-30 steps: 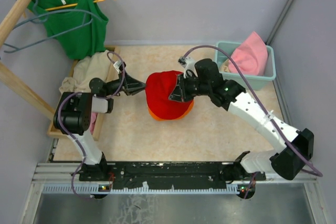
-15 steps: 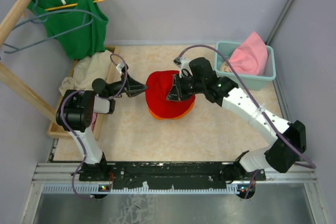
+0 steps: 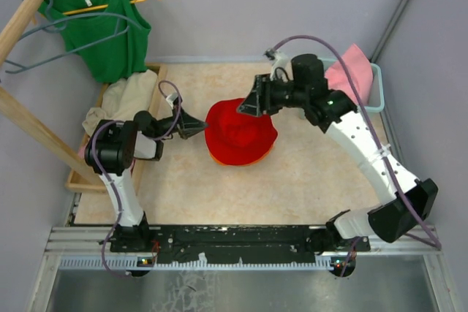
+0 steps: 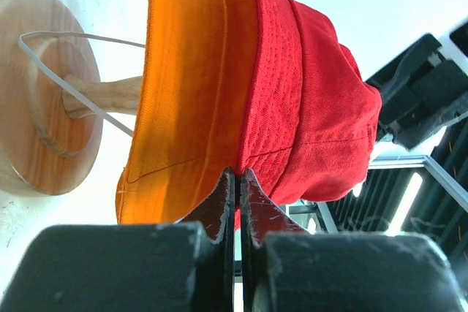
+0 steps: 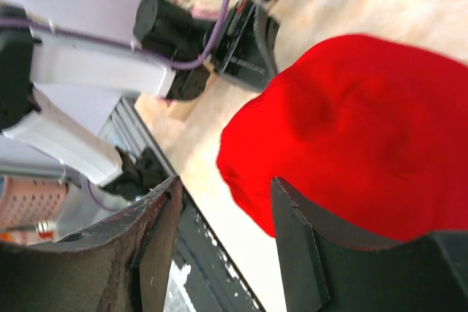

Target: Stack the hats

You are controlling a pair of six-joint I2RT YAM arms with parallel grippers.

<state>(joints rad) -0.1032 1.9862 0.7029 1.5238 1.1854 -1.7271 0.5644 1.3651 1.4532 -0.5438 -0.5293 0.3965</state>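
Observation:
A red hat [image 3: 241, 133] sits over an orange hat [image 3: 218, 158] in the middle of the table; only the orange rim peeks out at the front. In the left wrist view both hang on a wooden stand [image 4: 44, 93], the red hat [image 4: 307, 93] over the orange hat [image 4: 190, 85]. My left gripper [image 3: 201, 131] is shut, its tips [image 4: 236, 174] at the brims where orange meets red. I cannot tell whether fabric is pinched. My right gripper [image 3: 250, 105] hovers open over the back of the red hat [image 5: 351, 122], with nothing between its fingers [image 5: 223, 184].
A teal bin [image 3: 374, 100] at the back right holds pink fabric [image 3: 349, 74] and a bit of beige. A wooden tray [image 3: 88, 180] on the left carries beige cloth [image 3: 126, 99]. A green tank top [image 3: 106, 31] hangs on a rack at the back left.
My right gripper has opened, let go of the red hat and pulled up and toward the back of the table. My left gripper has closed at the hats' left brim.

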